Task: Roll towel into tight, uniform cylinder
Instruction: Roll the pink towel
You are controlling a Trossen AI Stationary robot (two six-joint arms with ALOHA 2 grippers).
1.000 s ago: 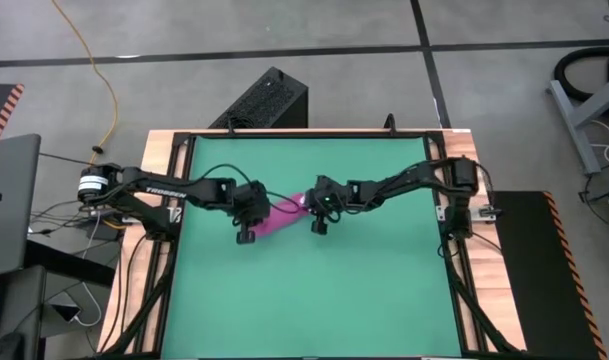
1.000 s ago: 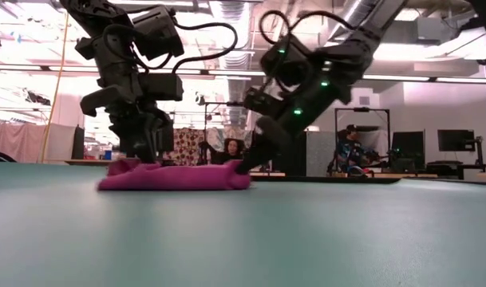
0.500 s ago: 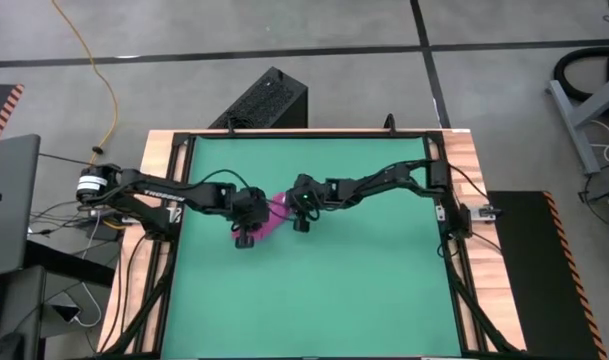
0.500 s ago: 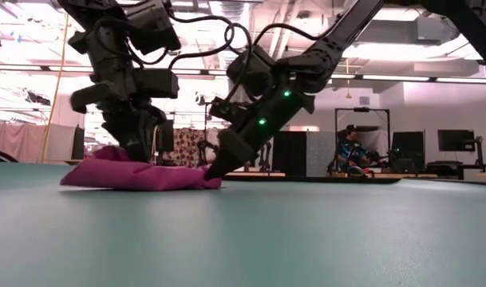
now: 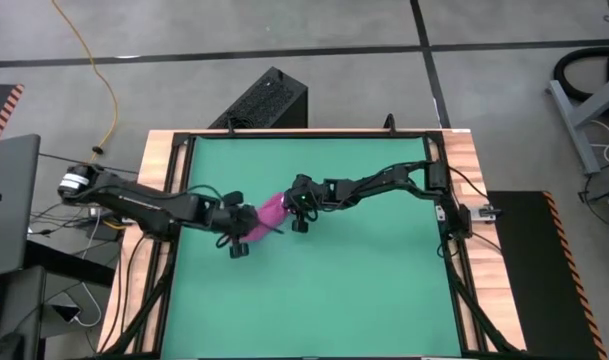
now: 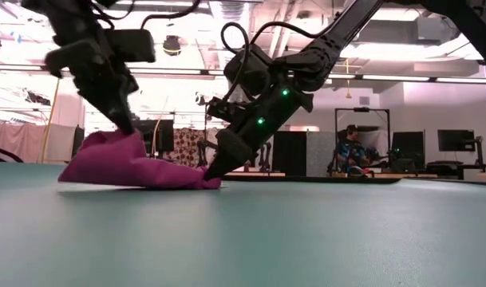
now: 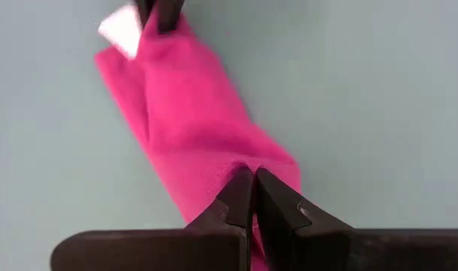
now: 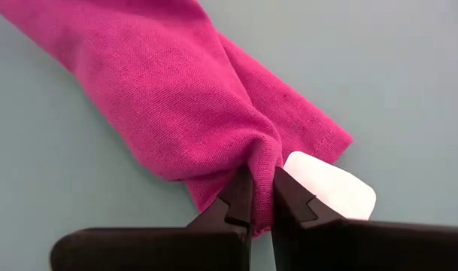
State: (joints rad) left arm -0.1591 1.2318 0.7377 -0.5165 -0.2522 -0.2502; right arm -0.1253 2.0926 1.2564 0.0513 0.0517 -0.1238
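Folded magenta towel (image 5: 270, 213) has one end lifted, white tag (image 8: 330, 186) showing.

Green mat (image 5: 314, 290) covers the table (image 5: 164, 150); towel (image 5: 271, 212) lies partly on it.

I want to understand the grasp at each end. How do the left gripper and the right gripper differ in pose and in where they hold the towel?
The left gripper has lifted its end of the towel off the mat; the right gripper pins its end low on the mat. The right gripper holds the end with the white tag; the left gripper holds the opposite end. Both are shut on the cloth.
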